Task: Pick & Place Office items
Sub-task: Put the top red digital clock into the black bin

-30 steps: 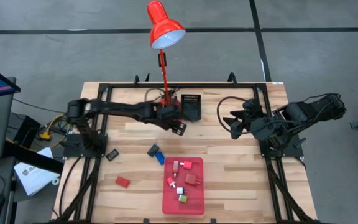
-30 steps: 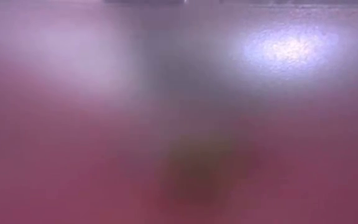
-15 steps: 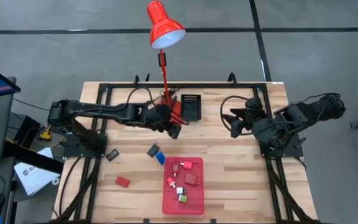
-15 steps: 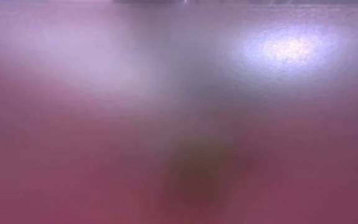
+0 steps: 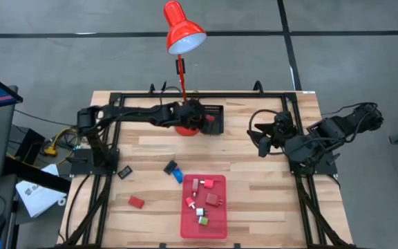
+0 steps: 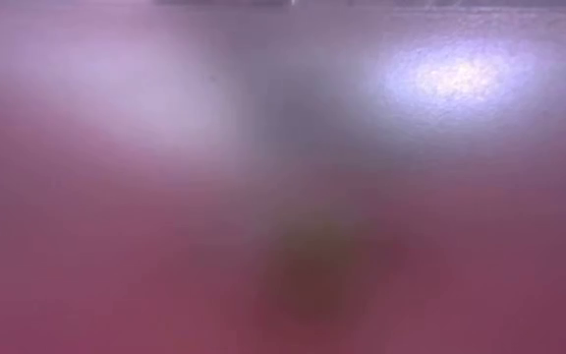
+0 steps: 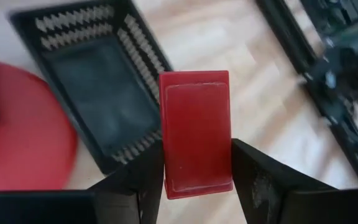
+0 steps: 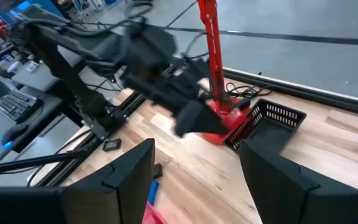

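My left gripper (image 5: 204, 122) is at the far middle of the table, beside the red lamp's base (image 5: 184, 128), over the black mesh basket (image 5: 214, 117), and is shut on a red block (image 7: 196, 134). In the left wrist view the basket (image 7: 92, 81) lies under and beyond the block. Several small pieces lie in the flat red tray (image 5: 213, 225). A red block (image 5: 137, 202), a blue piece (image 5: 177, 176) and two black pieces (image 5: 170, 167) (image 5: 124, 171) lie flat on the wood. My right gripper (image 5: 261, 140) waits open at the right. My left gripper pinches the red block between its two fingers (image 7: 143, 177), one on each long side near its end (image 7: 197, 180). The fingers come from above, slanting down. The block is lifted clear and sticks out beyond the fingertips, over the basket's edge.
The tall red desk lamp (image 5: 182, 31) stands at the far middle, its pole right beside my left arm. A black frame runs along the table's edges (image 5: 254, 95). The low view shows only a pink blur. Bare wood lies between the basket and the tray (image 5: 240, 162).
My left gripper has moved toward the table's far edge and a little right, from the wood in front of the lamp base to over the black basket, carrying the red block. My right arm has hardly moved.
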`<action>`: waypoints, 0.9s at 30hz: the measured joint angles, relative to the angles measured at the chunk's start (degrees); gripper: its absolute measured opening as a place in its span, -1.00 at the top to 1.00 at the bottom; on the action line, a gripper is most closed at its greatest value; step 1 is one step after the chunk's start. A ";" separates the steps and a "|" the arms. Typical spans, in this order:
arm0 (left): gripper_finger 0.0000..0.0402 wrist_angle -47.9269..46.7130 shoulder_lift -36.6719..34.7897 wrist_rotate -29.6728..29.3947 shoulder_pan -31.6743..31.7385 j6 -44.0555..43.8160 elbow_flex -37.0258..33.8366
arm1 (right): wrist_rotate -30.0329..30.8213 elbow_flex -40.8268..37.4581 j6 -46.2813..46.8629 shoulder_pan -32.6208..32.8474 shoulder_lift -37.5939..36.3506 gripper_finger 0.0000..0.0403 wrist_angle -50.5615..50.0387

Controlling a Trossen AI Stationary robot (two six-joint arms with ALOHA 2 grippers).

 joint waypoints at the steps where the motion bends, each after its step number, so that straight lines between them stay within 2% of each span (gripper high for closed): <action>1: 0.20 0.50 0.56 0.14 0.80 0.37 0.00 | 0.19 0.00 0.01 0.23 0.00 -0.14 0.20; 8: 0.19 5.03 4.30 4.54 4.04 0.83 0.00 | 0.82 0.00 0.00 1.34 0.04 -0.14 0.20; 19: 0.19 6.96 5.57 4.07 4.82 0.89 0.00 | 1.05 0.00 -0.02 1.68 0.04 -0.14 0.21; 27: 0.17 12.40 5.46 4.02 5.44 1.39 0.00 | 1.03 0.00 -0.02 1.68 0.04 -0.14 0.21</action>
